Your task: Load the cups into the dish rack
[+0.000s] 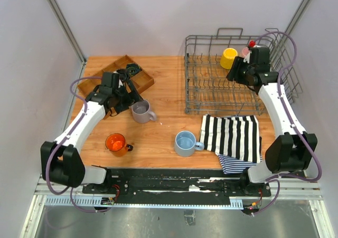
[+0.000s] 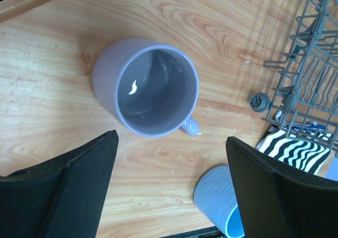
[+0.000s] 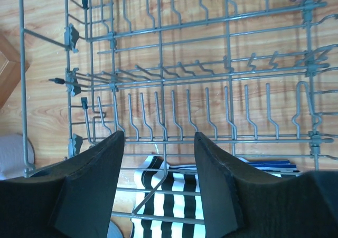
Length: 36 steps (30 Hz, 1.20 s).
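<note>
Tipping is threatening: my left pincer (image 2: 171, 137) is hovering wide and empty over the grey mug (image 2: 145, 85) standing upright on the table (image 2: 237, 32), and a jaw striking its rim could be toppling it.

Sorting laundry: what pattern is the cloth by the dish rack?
The cloth: black and white stripes, clearest in the top external view.

Got a grey cup (image 1: 141, 111), orange cup (image 1: 115, 142), light blue cup (image 1: 185, 143) and yellow cup (image 1: 229, 58). Grey wire on the dish rack (image 1: 186, 74). Black-and-white stripes on the cloth (image 1: 232, 135), warm wood grain on the surface (image 1: 169, 90).
</note>
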Each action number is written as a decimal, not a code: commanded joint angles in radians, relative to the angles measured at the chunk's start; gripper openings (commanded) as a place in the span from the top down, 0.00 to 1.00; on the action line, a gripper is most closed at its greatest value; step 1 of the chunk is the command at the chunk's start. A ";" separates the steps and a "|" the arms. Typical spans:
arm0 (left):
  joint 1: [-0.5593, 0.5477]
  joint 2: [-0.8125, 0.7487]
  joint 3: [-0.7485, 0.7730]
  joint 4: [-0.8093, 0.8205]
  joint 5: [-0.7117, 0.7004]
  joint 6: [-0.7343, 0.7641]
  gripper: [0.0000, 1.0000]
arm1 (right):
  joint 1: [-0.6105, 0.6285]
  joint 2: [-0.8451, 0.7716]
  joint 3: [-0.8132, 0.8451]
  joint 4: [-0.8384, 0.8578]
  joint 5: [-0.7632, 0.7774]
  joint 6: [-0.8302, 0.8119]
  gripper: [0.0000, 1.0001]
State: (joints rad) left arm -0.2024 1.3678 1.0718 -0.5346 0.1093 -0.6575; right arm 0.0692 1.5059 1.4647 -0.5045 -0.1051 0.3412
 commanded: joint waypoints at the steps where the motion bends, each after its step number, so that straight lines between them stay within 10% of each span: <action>1: 0.000 -0.076 -0.012 -0.102 -0.051 -0.006 0.14 | 0.040 -0.018 -0.032 0.025 -0.073 0.008 0.43; 19: 0.161 -0.357 -0.160 -0.509 -0.069 -0.332 0.36 | 0.066 -0.081 -0.103 0.045 -0.112 0.018 0.43; 36: 0.215 -0.331 -0.224 -0.498 -0.047 -0.403 0.50 | 0.064 -0.139 -0.159 0.048 -0.087 -0.005 0.42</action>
State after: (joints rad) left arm 0.0051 1.0199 0.8551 -1.0279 0.0799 -1.0523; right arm 0.1246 1.3930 1.3251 -0.4686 -0.2020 0.3439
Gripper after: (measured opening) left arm 0.509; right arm 0.579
